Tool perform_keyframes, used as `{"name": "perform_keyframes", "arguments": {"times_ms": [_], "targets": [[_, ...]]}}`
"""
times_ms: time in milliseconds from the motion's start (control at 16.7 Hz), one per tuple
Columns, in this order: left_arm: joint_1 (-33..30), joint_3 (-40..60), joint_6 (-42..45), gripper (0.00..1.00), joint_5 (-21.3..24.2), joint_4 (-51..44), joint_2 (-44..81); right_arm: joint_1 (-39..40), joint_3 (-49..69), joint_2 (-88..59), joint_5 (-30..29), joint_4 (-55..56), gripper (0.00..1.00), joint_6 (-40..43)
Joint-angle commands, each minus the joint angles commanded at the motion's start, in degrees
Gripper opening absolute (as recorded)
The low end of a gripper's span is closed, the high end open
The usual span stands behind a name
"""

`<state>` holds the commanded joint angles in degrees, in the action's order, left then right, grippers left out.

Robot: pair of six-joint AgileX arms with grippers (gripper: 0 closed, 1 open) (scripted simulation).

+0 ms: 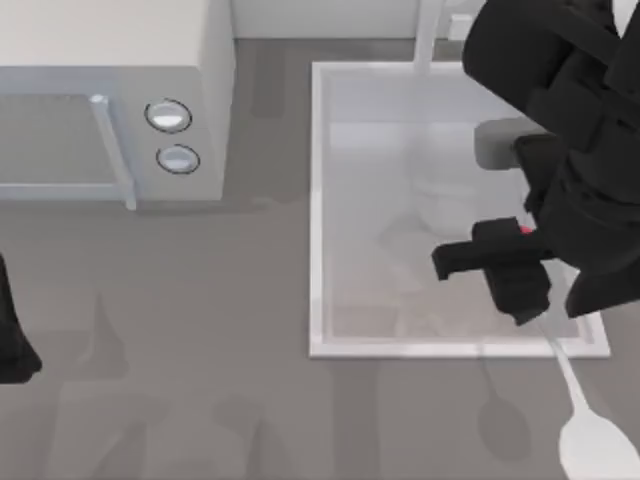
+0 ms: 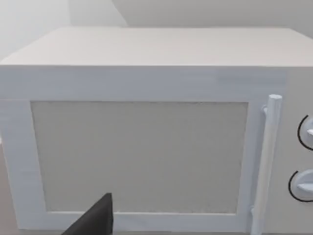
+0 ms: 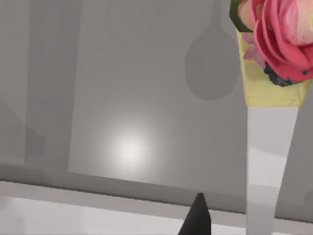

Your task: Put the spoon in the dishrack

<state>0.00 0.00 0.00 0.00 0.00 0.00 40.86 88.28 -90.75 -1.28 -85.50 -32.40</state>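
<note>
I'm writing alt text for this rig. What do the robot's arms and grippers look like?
Both arms are matte black, built of blocky, angular segments, with no visible cables, logos or markings. The right arm is bulky, ending in a boxy black right gripper with flat rectangular fingers. The left arm shows as a plain black shape at the table's left edge.

On my desk (image 1: 200, 340) the microwave (image 1: 110, 120) sits at the far left, the sink basin (image 1: 318, 250) to its right. My right pincer (image 1: 515, 270) hangs over the basin's near right part, the spoon (image 1: 585, 420) reaching from it out past the near rim. My left arm is parked at the left edge.
</note>
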Motion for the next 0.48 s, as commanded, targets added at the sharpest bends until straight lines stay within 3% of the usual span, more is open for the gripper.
{"name": "perform_keyframes", "arguments": {"times_ms": [300, 480], "targets": [[0.0, 0.0, 0.0, 1.0, 0.0, 0.0, 0.0, -0.4, -0.2, 0.1, 0.4, 0.8, 0.0, 0.2], [0.0, 0.0, 0.0, 1.0, 0.0, 0.0, 0.0, -5.4, -1.2, 2.2, 3.2, 5.7, 0.0, 2.5]]}}
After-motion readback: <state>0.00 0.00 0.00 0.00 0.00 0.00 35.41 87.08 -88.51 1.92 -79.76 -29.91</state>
